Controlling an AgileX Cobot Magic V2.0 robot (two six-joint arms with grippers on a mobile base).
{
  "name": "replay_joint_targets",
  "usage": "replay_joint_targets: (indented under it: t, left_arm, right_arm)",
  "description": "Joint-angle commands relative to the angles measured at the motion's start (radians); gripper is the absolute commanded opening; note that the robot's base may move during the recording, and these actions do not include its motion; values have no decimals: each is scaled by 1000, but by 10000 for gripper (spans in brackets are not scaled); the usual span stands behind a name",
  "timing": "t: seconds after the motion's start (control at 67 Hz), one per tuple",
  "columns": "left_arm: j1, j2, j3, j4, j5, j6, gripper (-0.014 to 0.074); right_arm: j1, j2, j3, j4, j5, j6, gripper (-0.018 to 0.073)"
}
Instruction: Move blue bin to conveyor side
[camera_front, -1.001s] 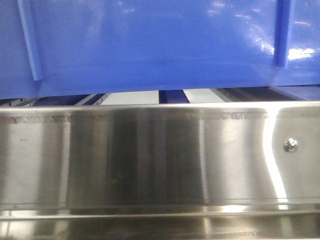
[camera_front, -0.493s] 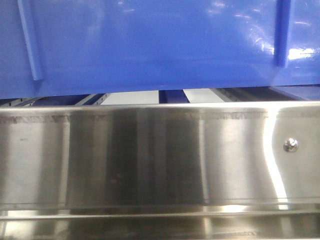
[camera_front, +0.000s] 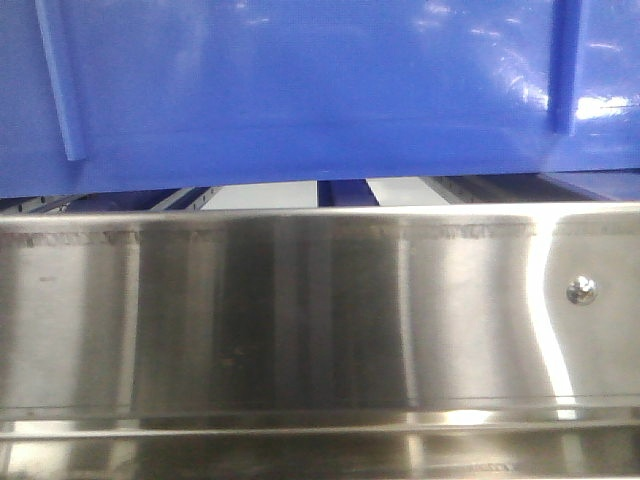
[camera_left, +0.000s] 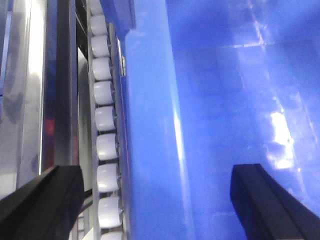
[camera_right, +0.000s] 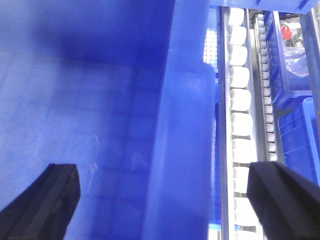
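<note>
Nothing has visibly shifted: the blue bin (camera_front: 300, 90) sits by white rollers (camera_left: 106, 119) behind the steel rail (camera_front: 300, 320), my left gripper (camera_left: 157, 172) and right gripper (camera_right: 162, 172) straddling its walls, jaws spread, unclamped, so I judge the carry not yet begun

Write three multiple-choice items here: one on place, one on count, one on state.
1. Relative to the large glossy blue plastic bin, the white plastic rollers lie: A inside; B outside its wall; C on its rim.
2. Screws in the shiny stainless-steel rail: A one; B none; C three.
3. The left gripper is: A shut on the wall; B shut on a roller; C open astride the wall.
B: rollers run beside the wall. A: a single screw at right. C: fingers wide apart.
</note>
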Motion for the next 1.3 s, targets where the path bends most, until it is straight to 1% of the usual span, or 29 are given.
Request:
replay_joint_targets:
  t: [0.0, 0.164, 0.418, 0.463, 0.508, 0.538, 0.597, 0.612, 0.642, 0.702, 0.777, 0.792, 0.806, 0.821, 0.836, 0.866, 0.911, 1.001, 1.135, 1.284]
  left_arm:
    - [2, 2, -7, -5, -33, -8, 498]
    - [2, 8, -7, -29, -37, -8, 498]
    - [2, 22, -7, -31, -14, -8, 498]
    - [2, 22, -7, -31, -14, -8, 498]
    - [2, 22, -7, -31, -14, -8, 496]
    - [2, 22, -7, -31, -14, -8, 491]
    - [2, 22, -7, -31, -14, -8, 449]
    - [2, 22, -7, -31, -14, -8, 432]
    - [2, 22, -7, -31, -14, -8, 389]
    - [2, 22, -7, -31, -16, -8, 275]
    - [2, 22, -7, -31, -18, -8, 90]
    - [2, 22, -7, -31, -18, -8, 71]
    - [2, 22, -7, -31, -19, -8, 10]
    - [2, 22, -7, -31, -19, -8, -30]
    - [2, 22, -7, -31, -19, -8, -51]
    - [2, 22, -7, -31, -19, -8, -19]
    - [2, 22, -7, -34, -19, -8, 9]
    - [2, 22, -7, -35, -19, -8, -8]
    - [2, 13, -7, -35, -23, -8, -9]
    - [0, -47, -7, -35, -65, -8, -9]
  right_arm:
    - [-2, -4, 1, -15, -11, 4, 559]
    - [-2, -4, 1, -15, -11, 4, 559]
    - [-2, -4, 1, -15, -11, 4, 559]
    - [-2, -4, 1, -15, -11, 4, 551]
    - [-2, -4, 1, -15, -11, 4, 524]
    - [-2, -4, 1, -15, -11, 4, 494]
    - [-2, -4, 1, -15, -11, 4, 370]
    - [-2, -4, 1, -15, -11, 4, 354]
    - [-2, -4, 1, -15, -11, 4, 268]
    - [-2, -4, 1, -15, -11, 4, 113]
    - [-2, -4, 1, -15, -11, 4, -76]
    - [-2, -4, 1, -15, -11, 4, -103]
    - [-2, -4, 1, -15, -11, 4, -109]
    - [-2, -4, 1, -15, -11, 4, -99]
    - [-2, -4, 1, -15, -11, 4, -92]
    - [-2, -4, 1, -15, -11, 4, -71]
    - [-2, -4, 1, -15, -11, 4, -69]
    - [-2, -8, 1, -15, -11, 4, -78]
    - [-2, -26, 1, -15, -11, 4, -78]
    - [-2, -89, 1, -15, -11, 4, -78]
